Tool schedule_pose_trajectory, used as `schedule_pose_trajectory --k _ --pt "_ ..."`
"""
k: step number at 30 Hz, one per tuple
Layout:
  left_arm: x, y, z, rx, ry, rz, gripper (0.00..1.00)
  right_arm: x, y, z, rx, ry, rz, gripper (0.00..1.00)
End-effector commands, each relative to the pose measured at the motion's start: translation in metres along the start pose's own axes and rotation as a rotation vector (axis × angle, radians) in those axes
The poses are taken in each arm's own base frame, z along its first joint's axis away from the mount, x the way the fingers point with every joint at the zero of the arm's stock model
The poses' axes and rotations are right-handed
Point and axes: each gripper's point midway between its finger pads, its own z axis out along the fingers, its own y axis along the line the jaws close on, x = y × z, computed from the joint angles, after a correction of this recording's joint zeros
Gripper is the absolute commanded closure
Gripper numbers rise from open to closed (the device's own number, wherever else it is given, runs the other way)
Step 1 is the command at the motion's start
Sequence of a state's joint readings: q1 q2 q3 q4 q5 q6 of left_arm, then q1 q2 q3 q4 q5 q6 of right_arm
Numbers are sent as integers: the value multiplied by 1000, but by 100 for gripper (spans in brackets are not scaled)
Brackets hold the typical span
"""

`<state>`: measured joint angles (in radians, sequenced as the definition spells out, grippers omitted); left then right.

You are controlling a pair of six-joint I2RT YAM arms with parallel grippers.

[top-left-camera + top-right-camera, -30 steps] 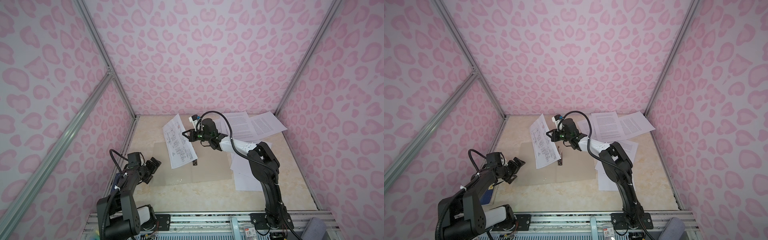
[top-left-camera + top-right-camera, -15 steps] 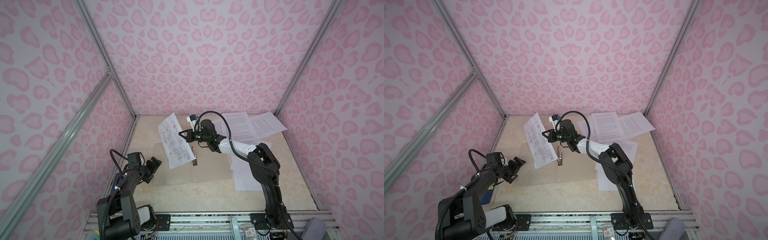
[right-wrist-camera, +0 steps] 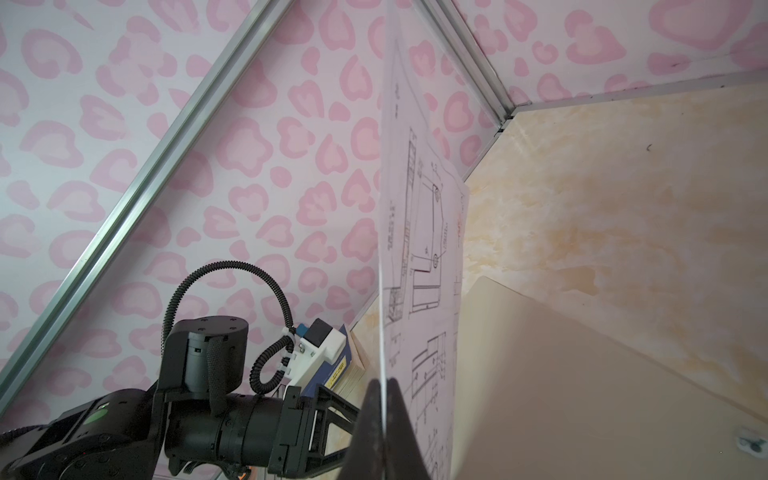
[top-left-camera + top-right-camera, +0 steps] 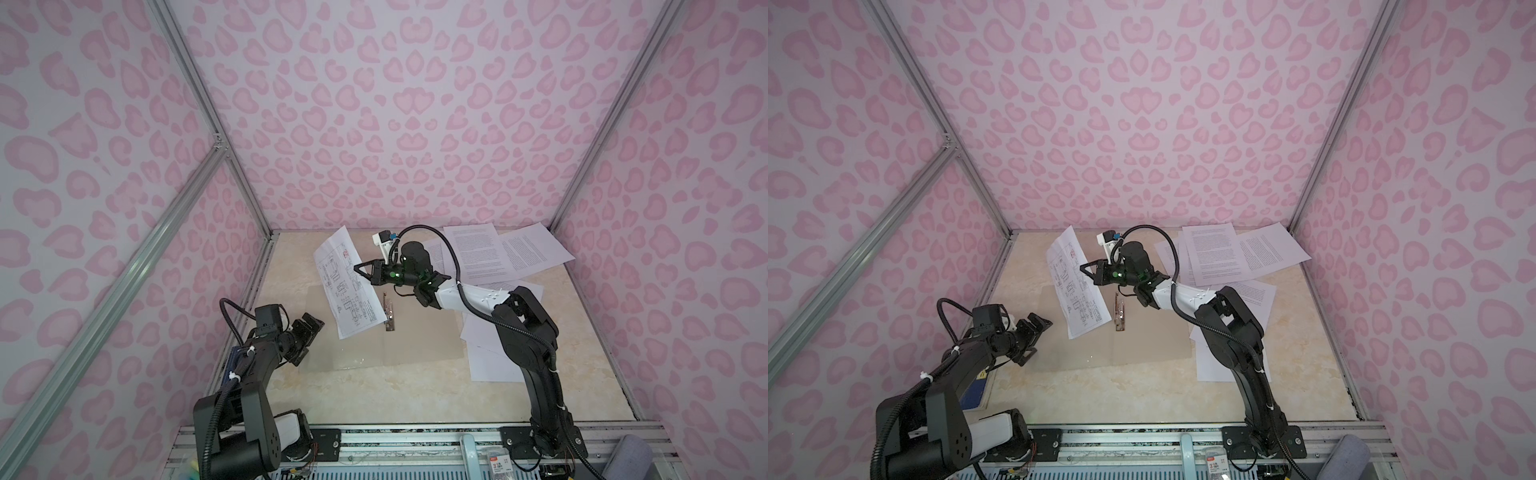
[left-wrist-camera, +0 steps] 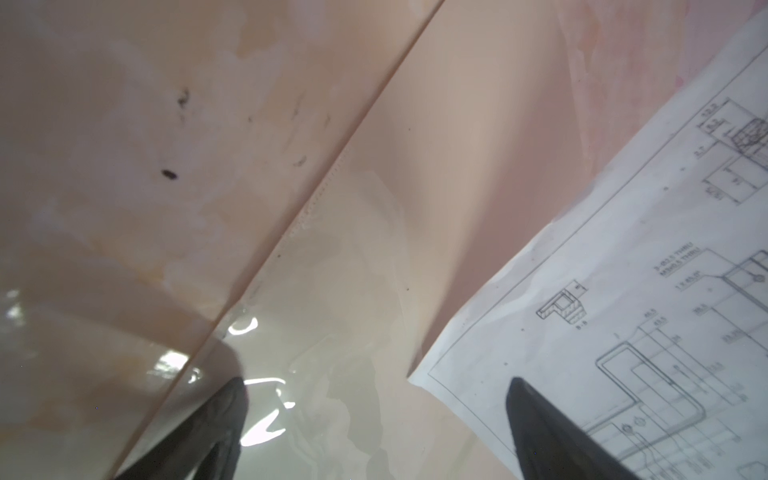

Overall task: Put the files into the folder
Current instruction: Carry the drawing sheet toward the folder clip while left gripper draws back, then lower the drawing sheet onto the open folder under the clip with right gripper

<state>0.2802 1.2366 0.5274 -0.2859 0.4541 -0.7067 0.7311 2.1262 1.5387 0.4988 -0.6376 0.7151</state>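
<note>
My right gripper [image 4: 356, 267] [image 4: 1084, 268] [image 3: 384, 382] is shut on one edge of a file, a white sheet with line drawings [image 4: 347, 282] [image 4: 1077, 286] [image 3: 419, 249]. The sheet hangs tilted above the left leaf of the grey-beige folder [image 4: 415, 340] [image 4: 1150, 340] [image 3: 582, 374], which lies open and flat on the table. My left gripper [image 4: 309, 332] [image 4: 1038, 328] [image 5: 376, 382] stands open and empty over the folder's left front part [image 5: 415, 166], just short of the sheet's lower corner [image 5: 623, 291]. More files [image 4: 478, 253] [image 4: 1217, 253] lie at the back right.
A metal clip [image 4: 388, 311] [image 4: 1120, 311] sits along the folder's spine. Several white sheets [image 4: 490, 357] lie beside the folder's right side. A dark blue book [image 4: 976, 388] [image 3: 336, 370] lies by the left wall. Pink patterned walls close three sides.
My right gripper has carried the drawing sheet a little up and to the left, still over the folder's left leaf. The left arm has not moved.
</note>
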Motion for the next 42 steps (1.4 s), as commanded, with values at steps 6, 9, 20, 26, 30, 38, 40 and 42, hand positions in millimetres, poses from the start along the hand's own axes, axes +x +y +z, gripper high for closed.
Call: schedule_pose_trajectory --k 6,9,20,26,30,38,40,42 --pt "-1 -4 1 24 -1 2 2 -11 6 -2 31 -19 -88 100" --pt "-1 -5 1 28 2 1 2 -12 4 1 38 -16 -96 100" --pt "0 -5 3 31 10 -7 2 -1 21 13 -27 -3 -71 100" --pt "0 -7 4 42 16 -10 2 6 25 17 -70 -5 -19 100" --pt "0 -8 3 46 15 -8 2 12 24 18 -91 -5 10 100" --pt "0 -9 3 54 14 -7 2 13 32 16 -139 -20 54 100" --pt "1 -9 2 57 16 -9 2 14 32 17 -155 -21 83 100" --pt "0 -11 2 62 16 -9 2 17 32 17 -164 -26 110 100"
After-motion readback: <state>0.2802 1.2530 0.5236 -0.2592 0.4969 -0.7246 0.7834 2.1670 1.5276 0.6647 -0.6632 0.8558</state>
